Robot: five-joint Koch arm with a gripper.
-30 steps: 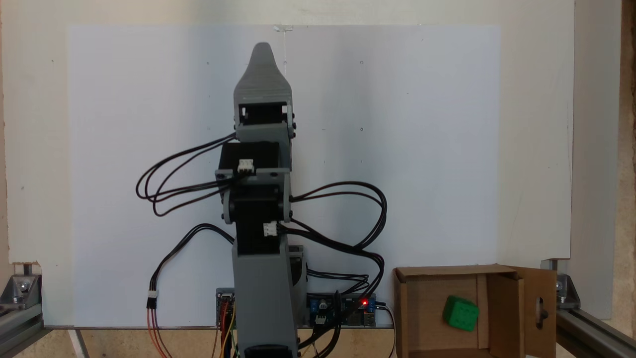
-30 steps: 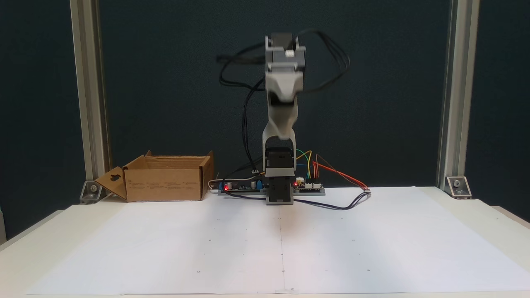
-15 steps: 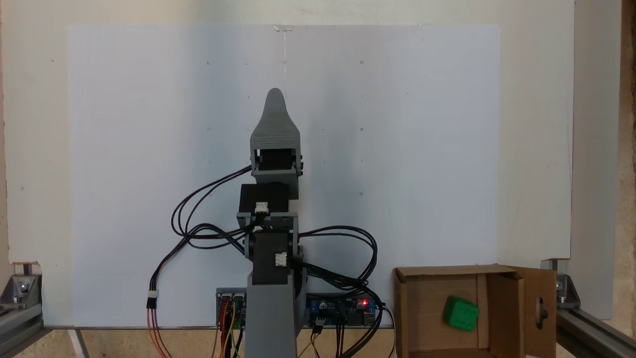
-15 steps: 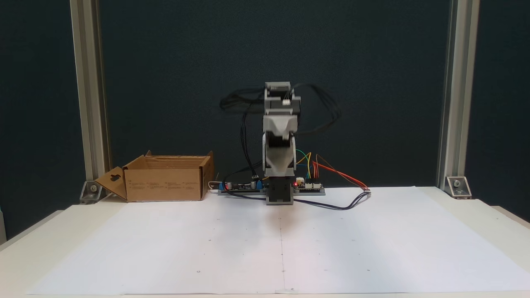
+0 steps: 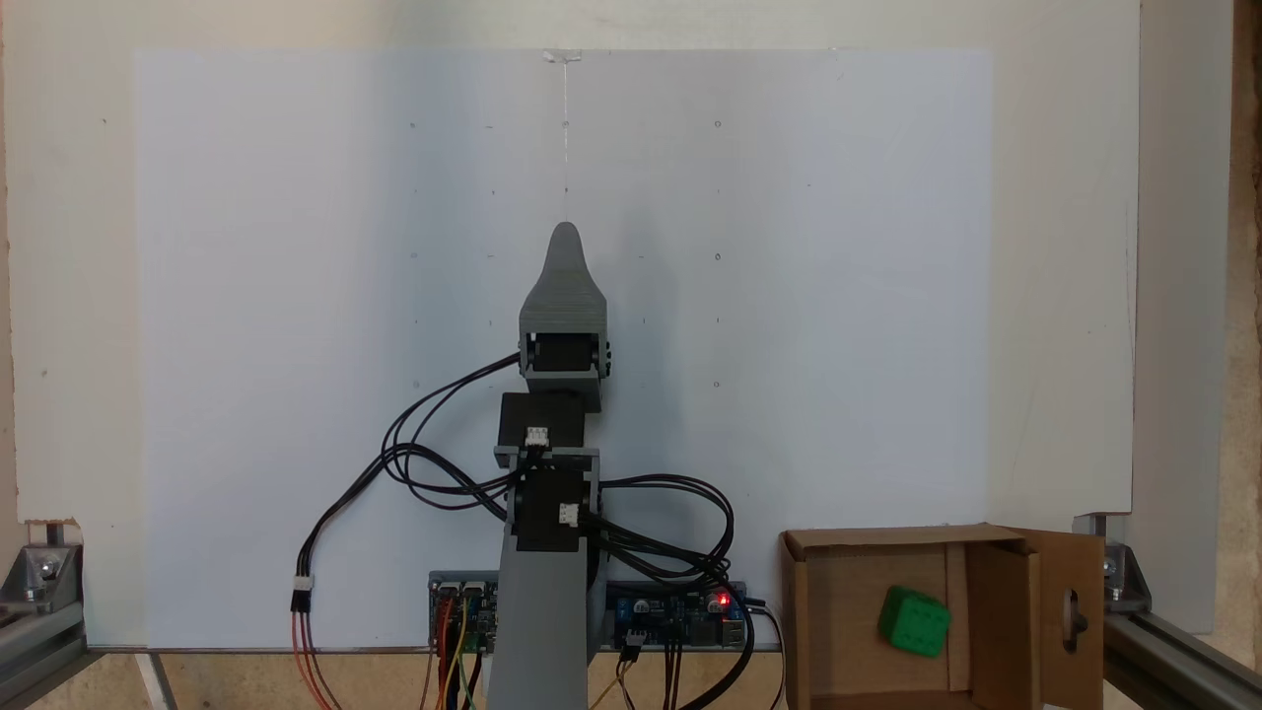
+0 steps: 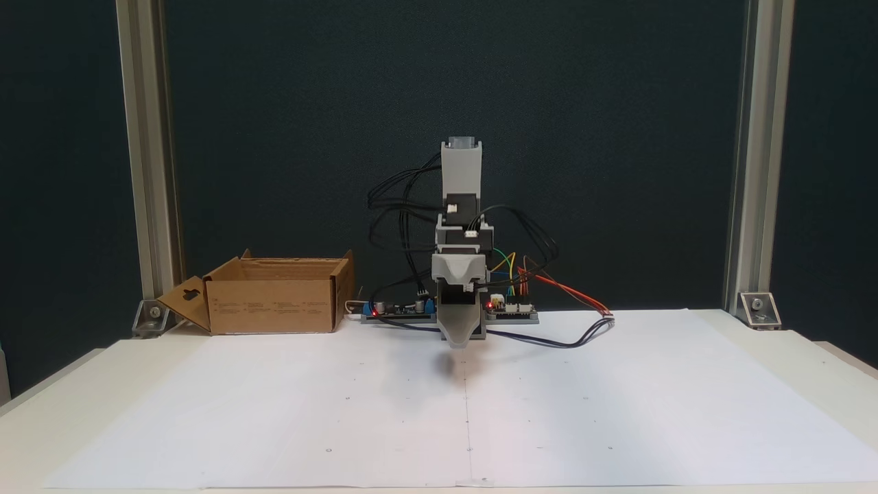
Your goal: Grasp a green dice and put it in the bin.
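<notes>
Seen from above, left to right: gripper [image 5: 565, 232] folded low over the white paper sheet [image 5: 246, 296], holding nothing visible, jaw opening impossible to tell; further right, green dice [image 5: 914, 621] lying inside the bin [image 5: 801, 631], apart from its walls; judged complete, with nothing left but parking the arm.

Both fixed views are bright and sharp. The white paper [image 6: 466, 405] is lit unevenly, with no glare. A small soft shadow [image 6: 447, 363] lies on the paper right under the end effector [image 6: 461, 341]. Behind the arm, the back wall [image 6: 617, 137] looks very dark.
</notes>
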